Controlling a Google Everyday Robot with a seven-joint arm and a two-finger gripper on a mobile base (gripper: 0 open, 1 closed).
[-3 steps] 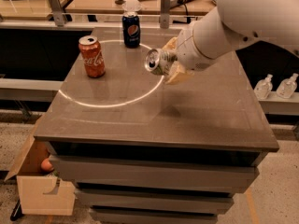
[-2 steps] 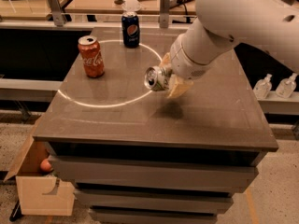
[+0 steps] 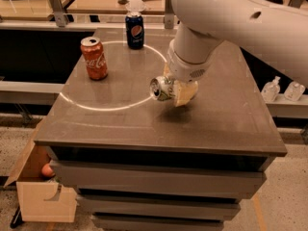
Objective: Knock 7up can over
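The 7up can point(image 3: 160, 88) is silver with green marks. It lies on its side, its top facing left, near the middle of the dark table point(image 3: 226, 119). It hangs just above the tabletop. My gripper point(image 3: 174, 91) reaches down from the large white arm at the upper right. Its cream fingers point(image 3: 186, 92) are opening around the can's body.
A red Coca-Cola can point(image 3: 94, 57) stands upright at the left of the table. A dark blue Pepsi can point(image 3: 134, 30) stands at the back. A white ring point(image 3: 96, 107) is marked on the tabletop. A cardboard box point(image 3: 43, 196) sits on the floor at lower left. Small bottles point(image 3: 272, 88) stand on the right.
My gripper has moved with the 7up can toward the front of the table and lower down. The can stays on its side between its opening fingers. The other cans have not moved.
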